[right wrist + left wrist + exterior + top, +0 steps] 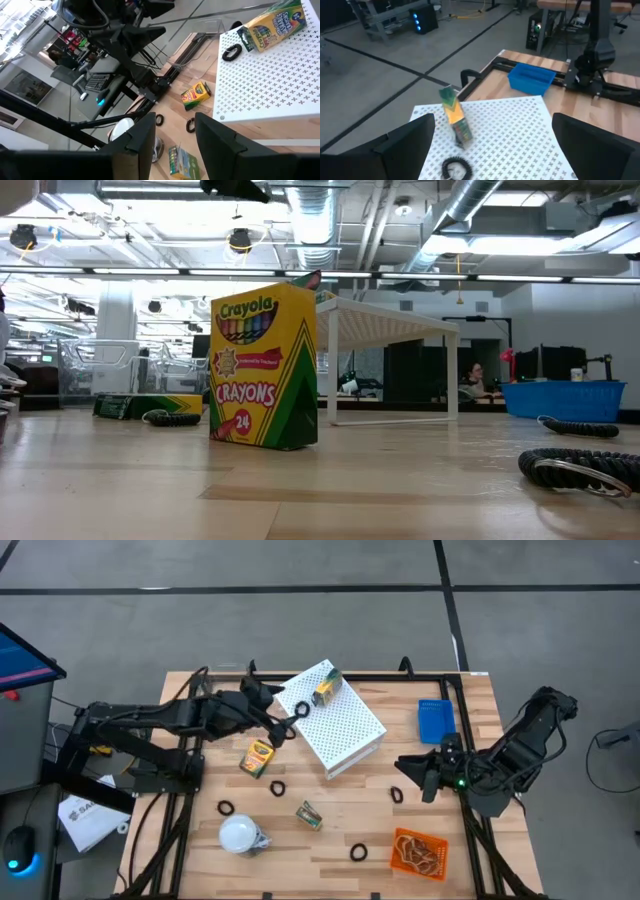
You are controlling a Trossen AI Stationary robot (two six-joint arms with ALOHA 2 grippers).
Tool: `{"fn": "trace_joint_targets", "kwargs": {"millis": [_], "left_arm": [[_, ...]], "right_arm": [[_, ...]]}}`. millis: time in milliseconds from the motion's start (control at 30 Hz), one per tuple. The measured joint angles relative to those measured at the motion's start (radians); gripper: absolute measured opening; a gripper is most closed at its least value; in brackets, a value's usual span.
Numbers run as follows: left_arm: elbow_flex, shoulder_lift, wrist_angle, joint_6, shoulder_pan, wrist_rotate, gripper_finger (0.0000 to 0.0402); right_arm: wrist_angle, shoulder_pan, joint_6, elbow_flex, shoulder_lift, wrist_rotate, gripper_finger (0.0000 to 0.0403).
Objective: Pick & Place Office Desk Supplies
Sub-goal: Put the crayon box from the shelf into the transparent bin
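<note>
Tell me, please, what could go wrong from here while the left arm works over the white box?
1. The left gripper hangs open at the edge of the white box, right by the black ring. Closing a little off could push the ring off the edge.
2. The crayon box on the white box lies close behind the ring; a reach forward might knock it.
3. The right gripper waits near another ring, with no clear risk.

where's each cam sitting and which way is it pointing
High view: above the table, down at a slant; both arms show, left gripper by the white perforated box, right gripper waiting.
Low view: table-top height, level past a crayon box; no gripper clearly shows.
Left wrist view: over the perforated box, own fingers open.
Right wrist view: toward the box, own fingers open.
Both wrist views share the crayon box on top.
</note>
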Motion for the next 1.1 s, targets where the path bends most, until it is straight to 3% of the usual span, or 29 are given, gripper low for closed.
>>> {"fn": "trace_joint_targets", "kwargs": {"millis": [233,400,467,600,733,900,1100], "left_arm": [[0.001,0.037,0.049,-0.024,-0.001,0.076,0.0399],[0.000,0.131,0.235,-0.016,-0.001,0.093,0.0400],[0.001,0.180,0.307,0.011,0.001,0.050,0.0400],[0.004,0.266,0.296,-0.010,0.025,-0.124,0.0400],[0.012,0.334,0.297,-0.055,0.061,-0.210,0.0400],[0.013,0.394,0.298,-0.153,0.112,-0.216,0.0400],[0.013,0.463,0.363,-0.151,0.144,-0.211,0.0400]], "right_arm": [[0.007,0.003,-0.001,0.000,0.000,0.001,0.0134],[0.021,0.003,-0.001,0.000,0.000,0.001,0.0134],[0.021,0.003,-0.001,0.000,0.000,0.001,0.0134],[0.034,0.003,-0.001,0.000,0.000,0.000,0.0134],[0.043,0.003,-0.001,0.000,0.000,0.000,0.0134],[0.048,0.003,-0.001,0.000,0.000,0.000,0.0134],[0.048,0.003,0.000,0.000,0.000,0.000,0.0134]]}}
